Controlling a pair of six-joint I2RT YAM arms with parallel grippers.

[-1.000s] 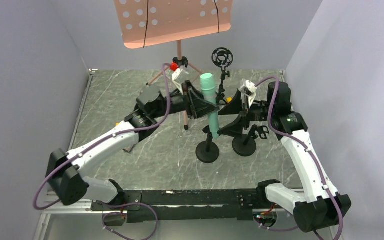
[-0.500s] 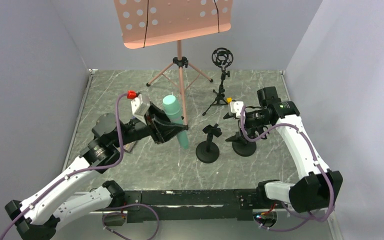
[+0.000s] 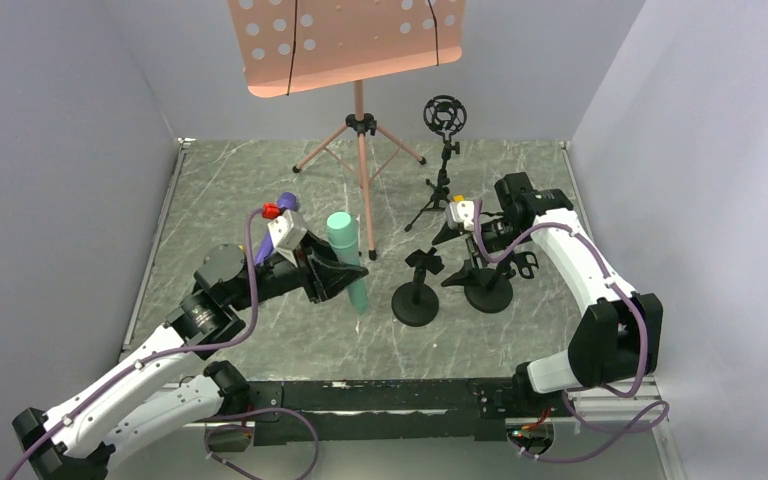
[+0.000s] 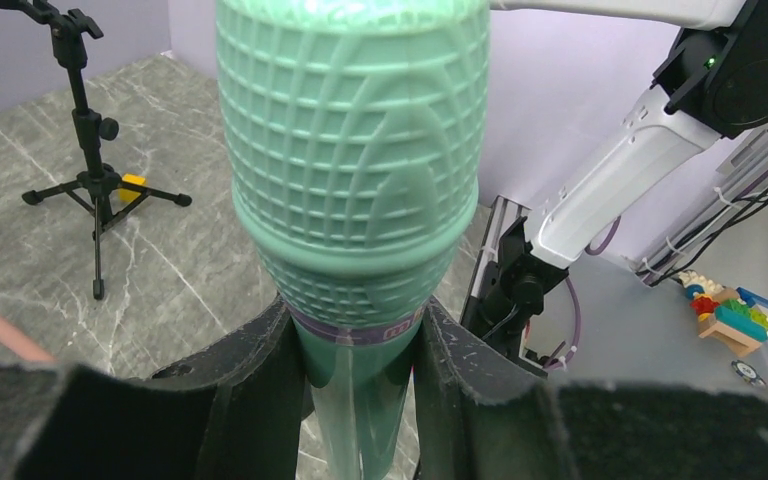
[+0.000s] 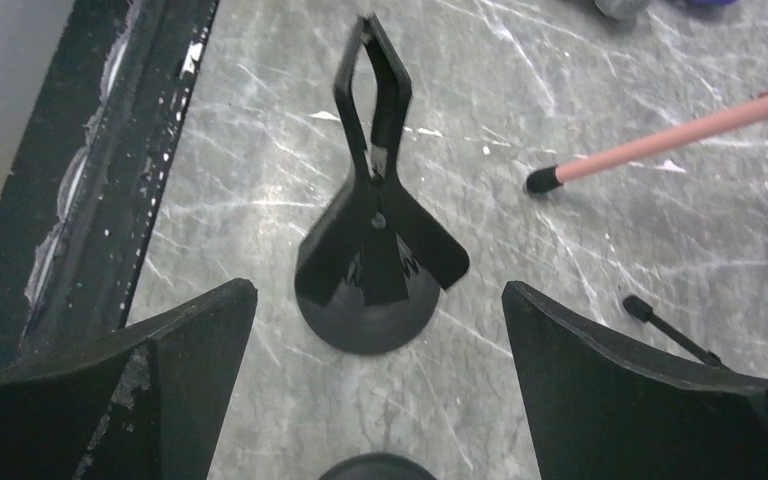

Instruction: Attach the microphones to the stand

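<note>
Purple microphone (image 3: 286,200): its violet head and part of its shaft showed, past the left wrist camera; the rest was hidden.
Left gripper (image 3: 345,275) (image 4: 355,390): jaws clamped on the mint green microphone's shaft, just under its head.
Mint green microphone (image 3: 343,245) (image 4: 350,150): held off the table, tilted, head uppermost; left of the clip stand and apart from it, not seated in any clip.
Music stand (image 3: 360,180): pink, tripod feet on the table behind the microphone.
Clip stand (image 3: 415,290) (image 5: 375,250): black, round base, upright; clip at top held nothing.
Right gripper (image 3: 457,255) (image 5: 380,390): fingers wide apart, nothing between them, hovering just right of the clip stand.
Second stand (image 3: 487,285): black round base, below the right gripper.
Shock mount (image 3: 445,115): black ring on a small tripod, at the back.
</note>
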